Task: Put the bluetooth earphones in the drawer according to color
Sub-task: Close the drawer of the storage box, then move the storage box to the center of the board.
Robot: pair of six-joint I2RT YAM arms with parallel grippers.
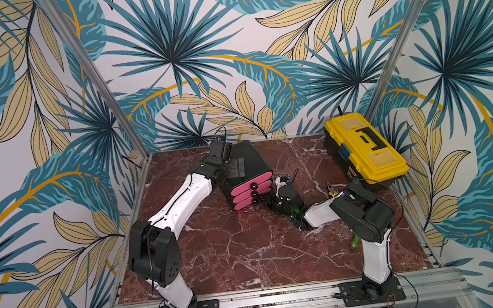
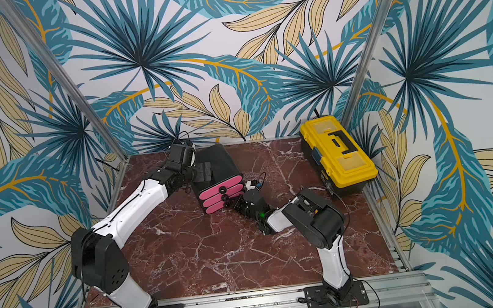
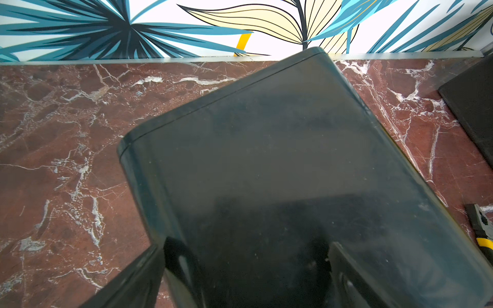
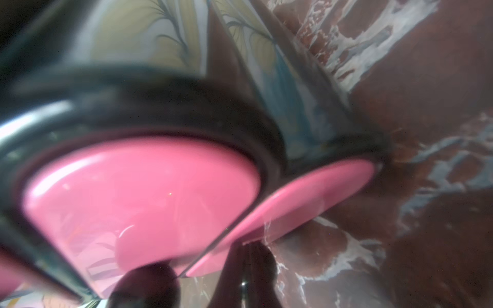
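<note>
Near the marble worktop's [image 1: 235, 252] rear edge, the left claw [image 1: 235, 166] braces the drawer [image 1: 252, 156], spread wide, while the clenched right claw [image 1: 265, 204] apparently pushes its lowest front: press straight, squarely; no earphones show.

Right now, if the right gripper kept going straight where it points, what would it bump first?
Likely a pink drawer front: the shut right gripper points at its edge from very close; contact is unclear.

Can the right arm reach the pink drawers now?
Probably yes. Its tool is shut and sits right at the drawer front, by the lowest knob, with nothing between them.
</note>
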